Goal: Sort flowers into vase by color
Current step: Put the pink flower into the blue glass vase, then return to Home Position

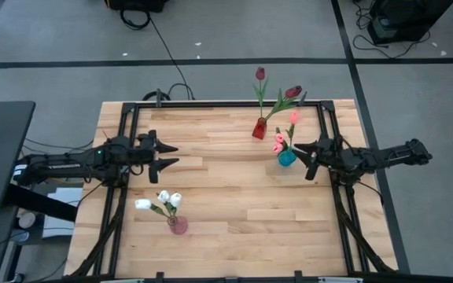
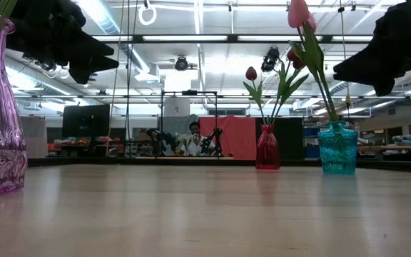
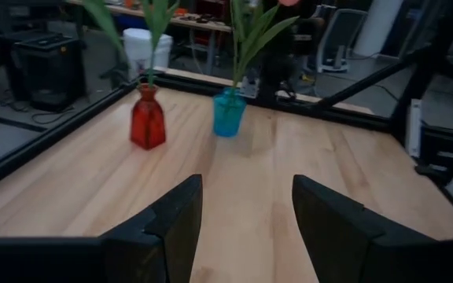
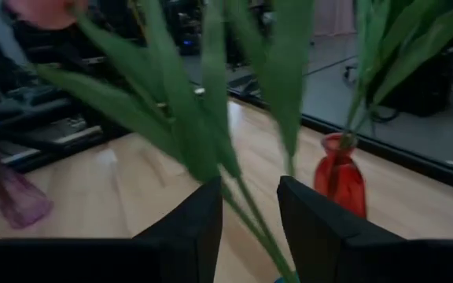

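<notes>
1. I count three pink tulips (image 1: 281, 141) standing in the teal vase (image 1: 286, 159) at the bench's right side.
2. Two dark red tulips (image 1: 276, 86) stand in the red vase (image 1: 259, 128) near the far edge, just beside the teal one.
3. Three white tulips (image 1: 162, 200) sit in the purple vase (image 1: 178, 226), near the front edge, well apart from the other two vases.
4. My right gripper (image 1: 306, 161) is just beside the teal vase, its fingers apart with green stems showing between them in the right wrist view, not clamped.
5. My left gripper (image 1: 169, 154) hangs above the bench (image 1: 226, 236) on the left side, fingers spread wide, holding nothing.
</notes>
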